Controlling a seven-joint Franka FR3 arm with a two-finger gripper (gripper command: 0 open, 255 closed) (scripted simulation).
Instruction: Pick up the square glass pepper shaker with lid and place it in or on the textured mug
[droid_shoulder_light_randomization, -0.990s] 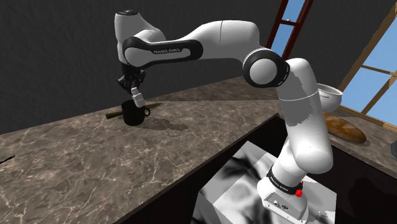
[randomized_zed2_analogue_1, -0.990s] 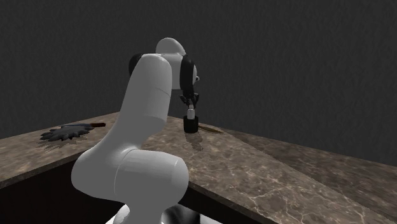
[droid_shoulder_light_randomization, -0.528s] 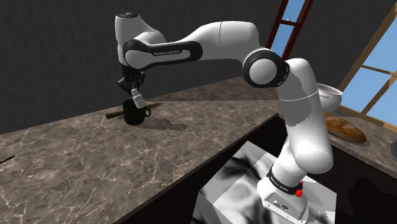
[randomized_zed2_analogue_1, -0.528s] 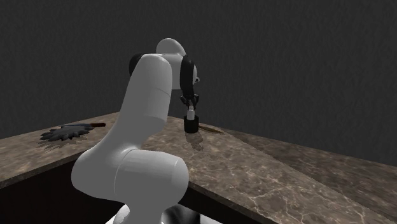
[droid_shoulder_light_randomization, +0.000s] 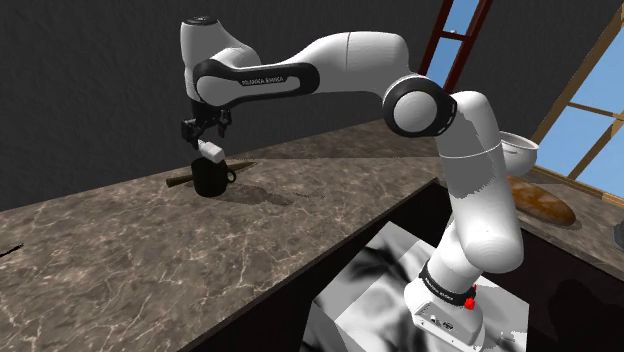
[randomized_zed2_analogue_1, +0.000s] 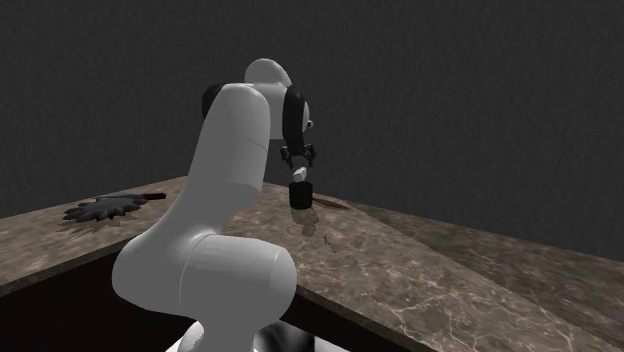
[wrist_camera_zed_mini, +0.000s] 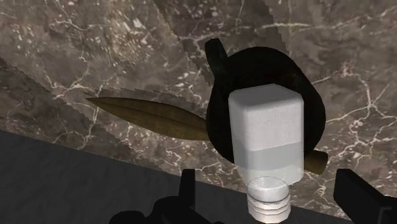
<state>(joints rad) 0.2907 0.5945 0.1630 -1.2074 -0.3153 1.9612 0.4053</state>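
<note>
Now tool (wrist_camera_zed_mini: 272, 186) opened & shaker (wrist_camera_zed_mini: 266, 133) atop mug (wrist_camera_zed_mini: 254, 67).

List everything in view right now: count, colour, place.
pepper shaker: one, white, lying tilted on the mug's mouth
mug: one, black, on the counter
long flat piece: one, brown, on the counter at the mug's base
jagged object: one, dark grey, on the counter at the second exterior view's left
bowl: one, white, shoulder view's right
loaf-like item: one, brown, below the bowl
counter: one, brown marbled
stand: one, grey-white, shoulder view's lower right
arm: one, white, dark joints
jaws: one pair, black, open above the shaker, not touching it
</note>
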